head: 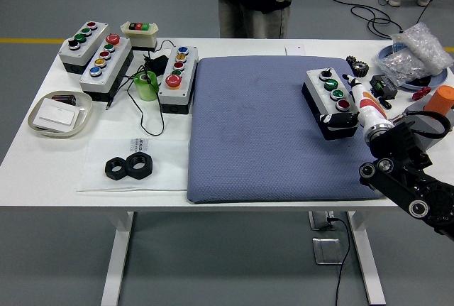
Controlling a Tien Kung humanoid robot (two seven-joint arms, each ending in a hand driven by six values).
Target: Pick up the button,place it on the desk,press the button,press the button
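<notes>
Head view, my right hand gripping the grey-and-black four-button control box, box resting on the blue quilted mat, white counter beneath.

Count on the table: five push-button boxes, one beside the fingers of the right hand, four well left of them. Two black hex nuts. One blue mat. One shallow dish. One green tape roll.
</notes>
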